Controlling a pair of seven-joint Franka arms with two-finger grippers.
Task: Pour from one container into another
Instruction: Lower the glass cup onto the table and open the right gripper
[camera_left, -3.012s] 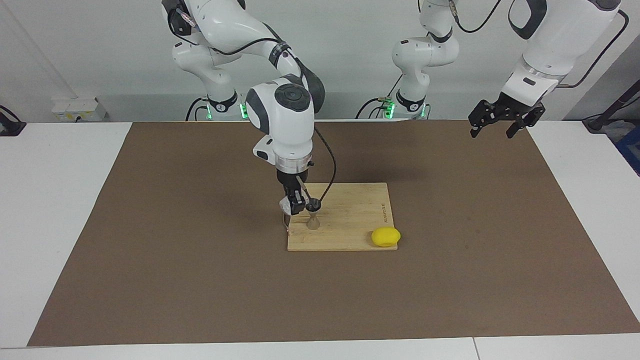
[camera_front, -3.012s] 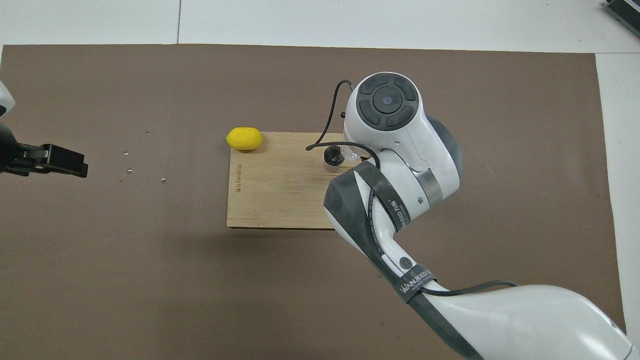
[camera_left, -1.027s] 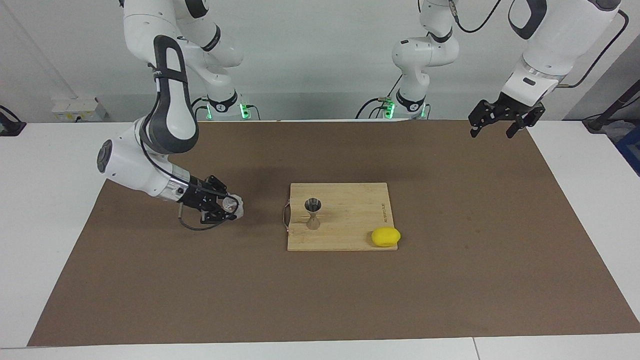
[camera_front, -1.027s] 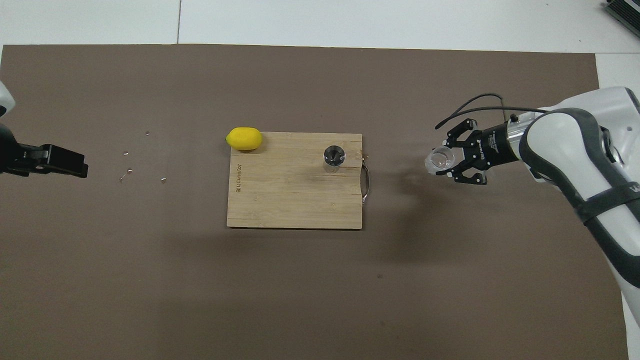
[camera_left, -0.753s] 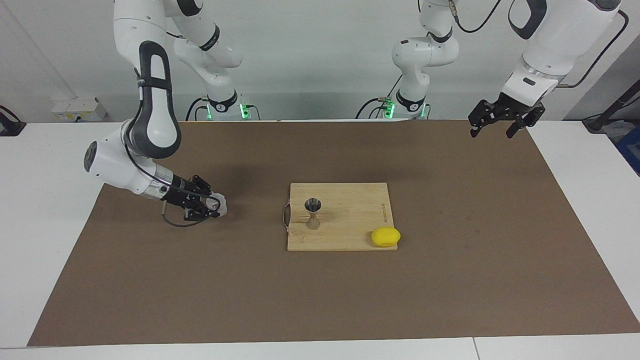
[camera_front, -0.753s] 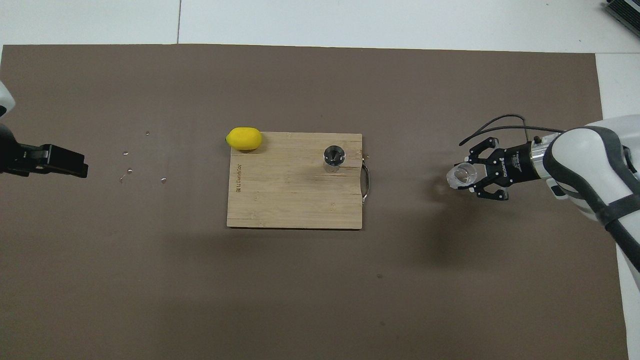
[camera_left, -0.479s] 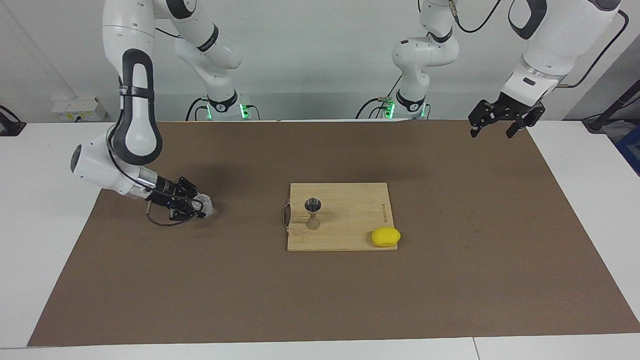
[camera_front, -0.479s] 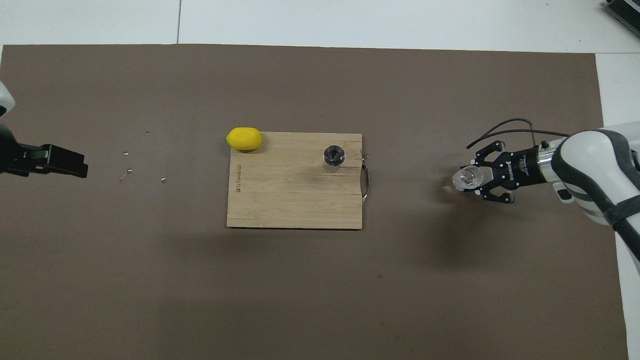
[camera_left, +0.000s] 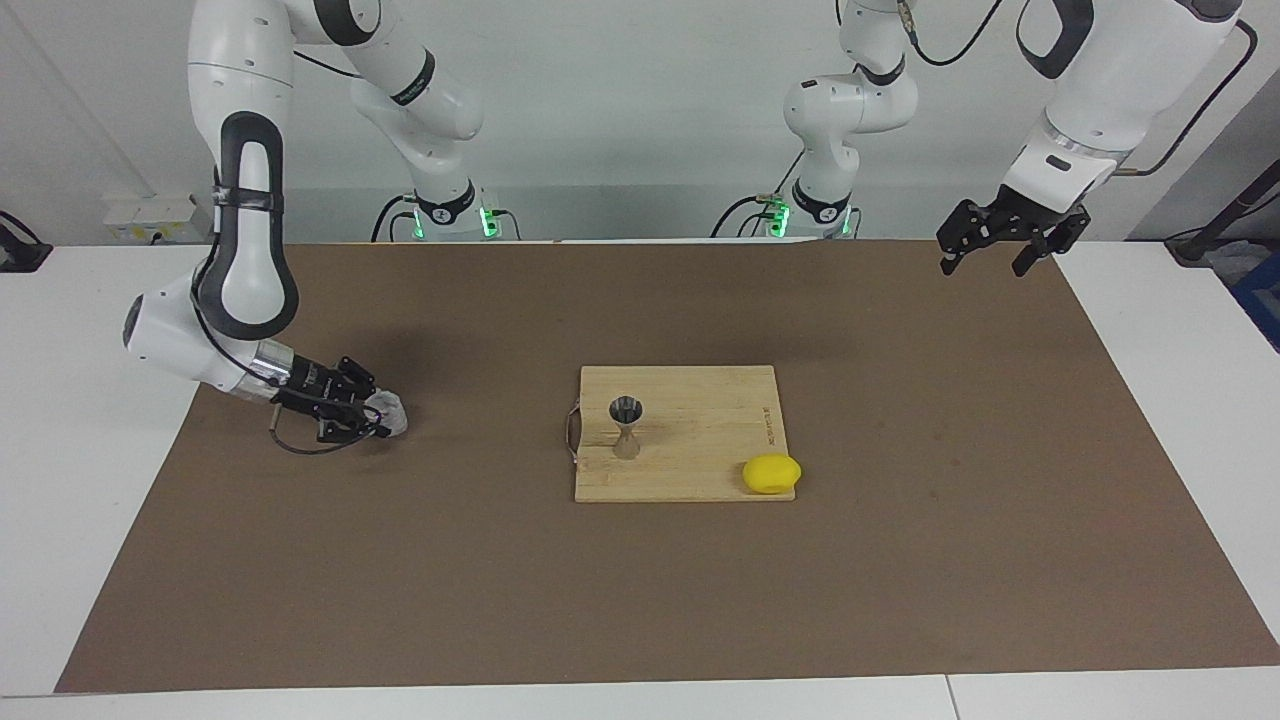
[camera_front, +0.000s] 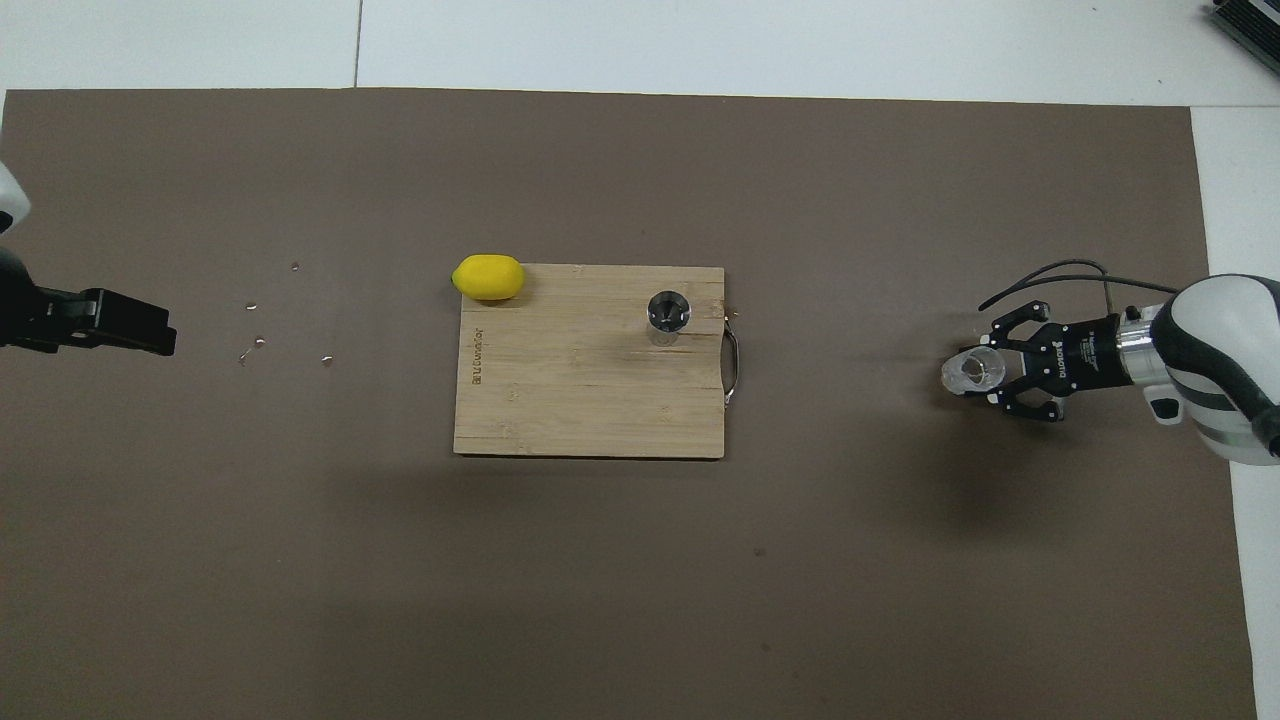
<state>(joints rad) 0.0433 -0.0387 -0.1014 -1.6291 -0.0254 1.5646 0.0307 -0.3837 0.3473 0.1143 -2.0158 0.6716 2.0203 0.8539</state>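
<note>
Right tool (camera_left: 372, 413) grasps the glass cup (camera_left: 389, 412) low over the mat, at three o'clock of the jigger (camera_left: 626, 427) on the cutting board (camera_left: 700, 440). Set it down upright before letting go. Left tool (camera_left: 1003, 240) waits, released.

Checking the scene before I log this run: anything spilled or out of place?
Yes. A few small shiny specks lie scattered on the brown mat toward the left arm's end; whether drops or bits, I can't tell. The lemon sits half off the board's corner. The jigger stands upright.
</note>
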